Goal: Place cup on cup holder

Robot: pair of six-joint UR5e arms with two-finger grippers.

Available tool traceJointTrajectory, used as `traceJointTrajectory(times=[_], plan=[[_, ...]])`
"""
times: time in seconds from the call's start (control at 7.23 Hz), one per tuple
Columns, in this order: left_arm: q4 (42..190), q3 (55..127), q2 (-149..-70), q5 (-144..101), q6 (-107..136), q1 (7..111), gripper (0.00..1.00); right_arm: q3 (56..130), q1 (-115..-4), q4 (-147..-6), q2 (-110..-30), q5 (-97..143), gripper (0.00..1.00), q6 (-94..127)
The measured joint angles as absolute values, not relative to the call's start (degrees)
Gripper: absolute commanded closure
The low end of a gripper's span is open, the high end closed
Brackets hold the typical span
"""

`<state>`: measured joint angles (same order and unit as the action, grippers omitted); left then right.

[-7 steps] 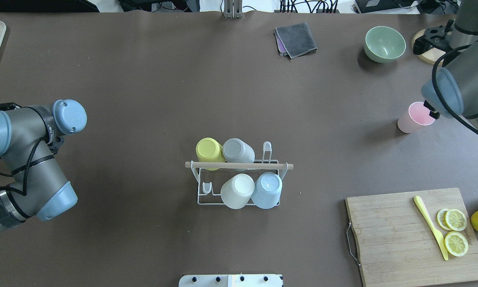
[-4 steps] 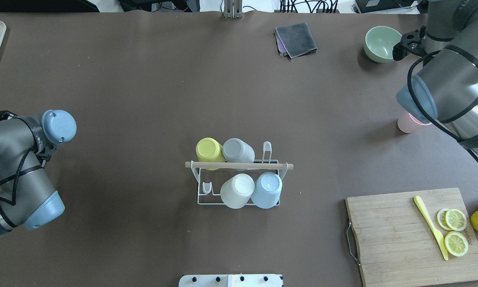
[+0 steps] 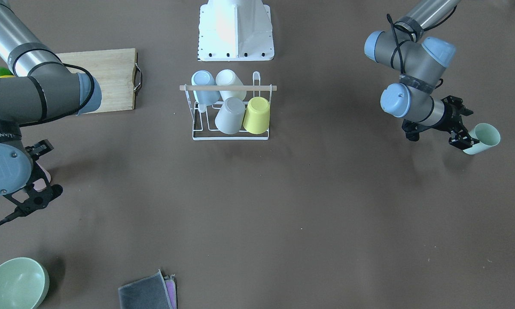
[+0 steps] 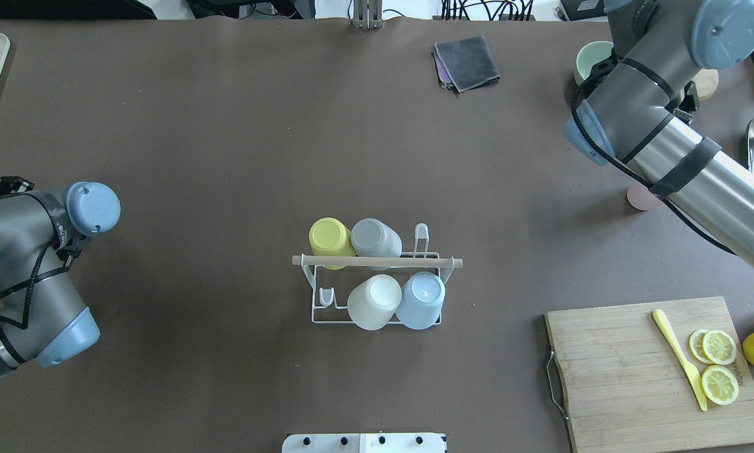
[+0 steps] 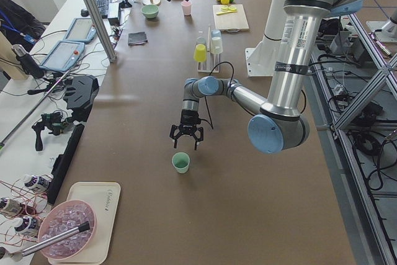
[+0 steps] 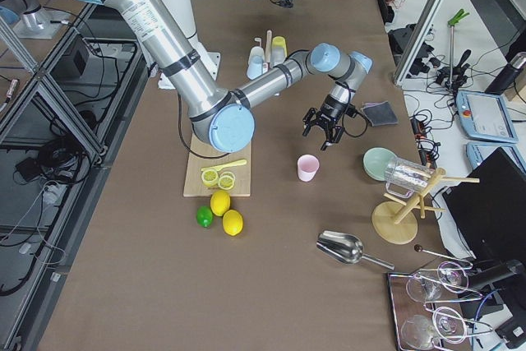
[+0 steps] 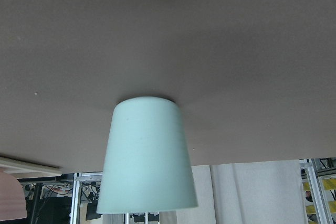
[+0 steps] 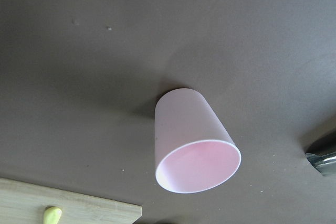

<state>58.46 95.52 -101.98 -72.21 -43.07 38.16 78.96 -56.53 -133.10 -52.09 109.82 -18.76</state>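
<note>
Bench (image 4: 226,157): brown, carries everything.
Cup holder (image 4: 377,260): mid-bench, holding inverted yellow cup (image 4: 328,237), grey cup (image 4: 371,238), white cup (image 4: 375,301) and blue cup (image 4: 422,298).
Bowl (image 3: 14,285): green, empty.
Pink cup (image 8: 191,140): upright, empty, near right gripper (image 6: 322,139), jaws apart.
Mint cup (image 7: 147,156): upright, just beside left gripper (image 5: 187,141), jaws apart.

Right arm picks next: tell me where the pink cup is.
In the exterior right view, the pink cup stands on the robot's right side, between the cutting board and the green bowl, near the right gripper.

Robotics lab: aluminium framing (image 5: 96,13), teach pendants (image 5: 79,29) and keyboard (image 5: 111,3) beside a paper-covered work table (image 4: 226,126).
</note>
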Motion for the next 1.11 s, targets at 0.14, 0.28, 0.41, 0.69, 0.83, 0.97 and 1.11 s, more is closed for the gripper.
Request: traceJointTrajectory(times=[0.14,0.28,0.41,0.69,0.83,0.97,1.11], plan=[[60.4,94.5,-101.8,-71.6,-44.0,38.0,0.01,76.2,-55.6,-132.9,-51.4,109.0,0.01,-19.9],[61.9,93.2,-101.7,-71.3,-44.4,37.9,0.01,72.7,-55.1,-132.5,-50.1,108.4,0.01,-20.5],[62.9,92.1,-101.6,-71.2,-44.6,37.8,0.01,67.3,-54.5,-131.9,-47.1,106.9,0.01,-21.4],[63.7,91.3,-101.5,-71.2,-44.6,37.5,0.01,59.2,-53.5,-130.1,-42.9,102.7,0.01,-24.7],[63.8,91.2,-101.4,-71.2,-44.6,37.5,0.01,57.4,-53.0,-129.4,-42.5,101.4,0.01,-26.4],[64.0,91.0,-101.3,-71.2,-44.6,37.5,0.01,56.3,-52.3,-129.2,-42.3,100.5,0.01,-27.8],[64.3,91.0,-101.0,-71.2,-44.5,37.4,0.01,55.3,-51.8,-129.1,-42.2,100.2,0.02,-29.0]])
